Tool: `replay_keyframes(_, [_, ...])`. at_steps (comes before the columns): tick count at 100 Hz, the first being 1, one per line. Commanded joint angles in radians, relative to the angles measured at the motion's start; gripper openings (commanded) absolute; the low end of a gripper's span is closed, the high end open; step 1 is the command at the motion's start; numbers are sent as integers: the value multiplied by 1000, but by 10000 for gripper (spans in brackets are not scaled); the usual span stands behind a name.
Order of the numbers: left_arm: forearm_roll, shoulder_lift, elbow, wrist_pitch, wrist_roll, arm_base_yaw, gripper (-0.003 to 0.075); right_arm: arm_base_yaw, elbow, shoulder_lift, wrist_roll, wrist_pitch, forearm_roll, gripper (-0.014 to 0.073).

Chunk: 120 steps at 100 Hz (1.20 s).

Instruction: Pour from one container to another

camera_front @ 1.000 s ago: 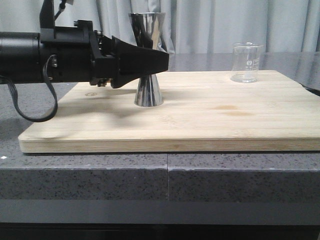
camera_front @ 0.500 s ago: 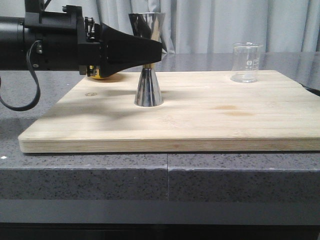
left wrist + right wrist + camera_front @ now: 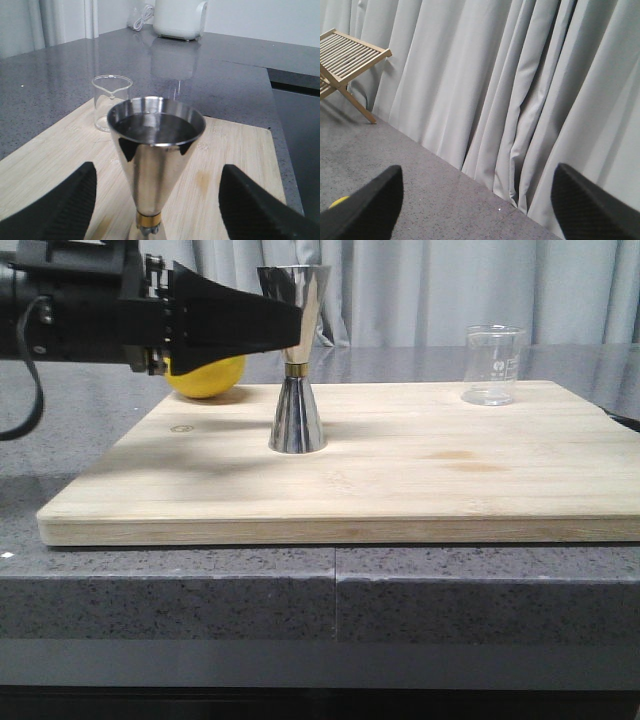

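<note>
The left gripper (image 3: pixel 285 320) reaches in level from the left side of the desk (image 3: pixel 180 590). Its jaws are spread, one to each side of the upper cone of the steel jigger (image 3: pixel 297 360), with clear gaps to the metal in the left wrist view. Behind the arm lies a yellow fruit (image 3: pixel 205 377).

The jigger stands upright on the wooden board (image 3: pixel 400 470), left of centre, long axis vertical, with a gold band at the waist.

The glass beaker (image 3: pixel 493 365) stands upright at the board's far right corner, well apart from the jigger. It lies beyond the jigger along the left gripper's line of reach. Its white marks are too small to read.

The right gripper (image 3: pixel 475 205), jaws spread, faces a curtain (image 3: pixel 520 90) and holds nothing. Its distance from the beaker cannot be judged.
</note>
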Motion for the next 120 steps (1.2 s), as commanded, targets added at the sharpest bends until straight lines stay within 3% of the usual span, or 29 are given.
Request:
replay_keyframes(1, [-1,-65,-23,-90,-40,19,486,-6,-25,-29,3,-34,38,550])
replay_keyframes(43, [128,-194,-25,-116,-200,223,483,-6,-25,-29,3,-26,38,546])
replay_keyframes(60, [-57,-263,-46,-109,-212,345,483,-6,-27,-29,3,131,68,546])
replay_keyframes(67, [-159,-296,-63,-30,-212,395,483,-6,-27,-29,1,250,121,546])
replay_keyframes(77, [-271,-347,-97,189,-212,457,482,-6,-41,-29,-13,390,137,546])
replay_keyframes(103, [-283,-467,-214,774,-144,515,482,-6,-152,-31,-17,740,89,546])
replay_keyframes(120, [-292,-551,-222,889,-155,478,482,-6,-176,-87,-17,767,65,545])
